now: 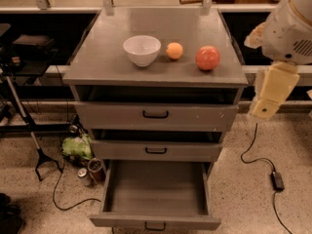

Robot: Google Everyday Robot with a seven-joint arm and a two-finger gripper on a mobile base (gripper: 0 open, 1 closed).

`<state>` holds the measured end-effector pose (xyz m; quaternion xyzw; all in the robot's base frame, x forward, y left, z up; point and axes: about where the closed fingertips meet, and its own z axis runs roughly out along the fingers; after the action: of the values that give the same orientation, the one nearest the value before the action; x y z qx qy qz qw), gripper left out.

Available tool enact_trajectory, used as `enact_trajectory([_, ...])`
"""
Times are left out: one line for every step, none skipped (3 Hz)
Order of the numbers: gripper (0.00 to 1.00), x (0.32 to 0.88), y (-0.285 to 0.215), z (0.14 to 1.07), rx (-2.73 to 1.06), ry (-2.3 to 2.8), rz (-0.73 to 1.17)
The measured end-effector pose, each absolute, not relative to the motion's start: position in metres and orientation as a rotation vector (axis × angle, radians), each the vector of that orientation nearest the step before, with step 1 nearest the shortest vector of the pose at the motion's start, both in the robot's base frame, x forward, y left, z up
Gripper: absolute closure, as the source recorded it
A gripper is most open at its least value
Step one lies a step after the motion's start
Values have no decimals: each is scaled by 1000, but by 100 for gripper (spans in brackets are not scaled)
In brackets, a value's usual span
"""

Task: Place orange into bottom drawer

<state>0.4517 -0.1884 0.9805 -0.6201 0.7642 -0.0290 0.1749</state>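
The orange (174, 50) is small, round and yellow-orange. It sits on top of the grey cabinet (112, 62), between a white bowl (142, 50) and a larger reddish-pink fruit (207, 58). The bottom drawer (156, 189) is pulled open and nothing lies in it. Its black handle shows at the lower edge. My gripper (267, 105) hangs at the right of the cabinet, below the white arm housing (290, 28). It is beside the cabinet's right edge, clear of the orange, and holds nothing that I can see.
The two upper drawers (156, 115) are slightly ajar. A green bag (77, 146) and cans (90, 169) lie on the floor at the cabinet's left. A black stand (29, 130) is at the left, and a cable with an adapter (277, 179) at the right.
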Motion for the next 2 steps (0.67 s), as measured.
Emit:
enact_trajectory([0, 476, -148, 979, -1747, 2103, -35])
enact_trajectory([0, 500, -111, 972, -1665, 2111, -26])
